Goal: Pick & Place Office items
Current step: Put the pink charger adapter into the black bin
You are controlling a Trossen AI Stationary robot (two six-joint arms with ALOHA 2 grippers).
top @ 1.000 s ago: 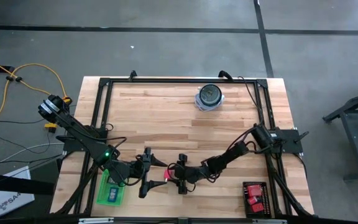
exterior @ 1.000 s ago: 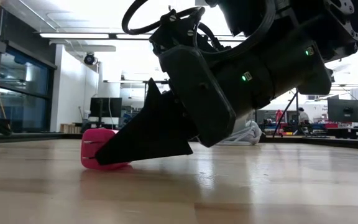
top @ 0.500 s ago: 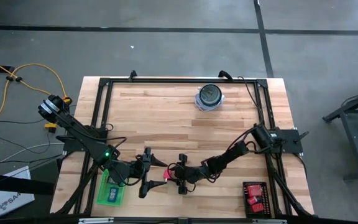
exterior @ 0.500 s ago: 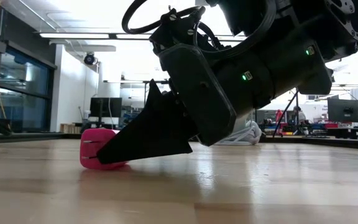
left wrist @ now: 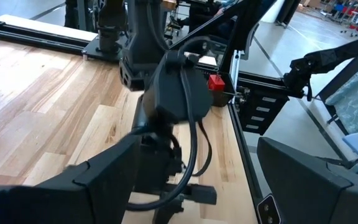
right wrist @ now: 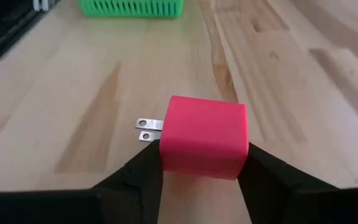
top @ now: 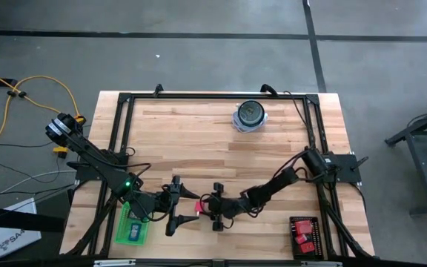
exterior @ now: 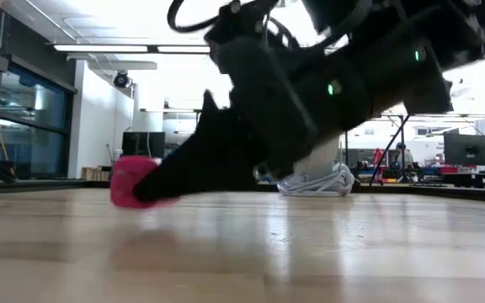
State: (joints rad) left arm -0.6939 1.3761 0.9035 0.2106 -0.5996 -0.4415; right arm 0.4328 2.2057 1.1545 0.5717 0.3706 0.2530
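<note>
A pink cube-shaped plug (right wrist: 205, 134) with two metal prongs (right wrist: 148, 129) sits between the fingers of my right gripper (right wrist: 201, 163), which is shut on it. The high view shows this plug (top: 198, 208) near the table's near edge, at the middle. In the low view, the plug (exterior: 127, 178) hangs just above the wood. My left gripper (top: 174, 205) stands directly left of it with its fingers spread wide open, touching nothing. In the left wrist view, my left gripper (left wrist: 210, 186) faces the right arm. My right gripper pinches the pink plug by its two opposite side faces (right wrist: 166, 154), at the end away from the prongs. The fingers (right wrist: 143, 169) come slanting down from the table's right. The plug is lifted just clear of the table, with its prongs pointing toward the table's near edge.
A green tray (top: 133, 227) with small teal and blue pieces lies at the near left. A black tray (top: 304, 235) with red blocks lies at the near right. A round blue-white object with a dark top (top: 250, 116) stands near the far edge. A black frame (top: 199, 96) borders the table.
My right gripper has shut on the plug and risen a little. The pink plug, which rested on the table a second ago, is now lifted just clear of it.
</note>
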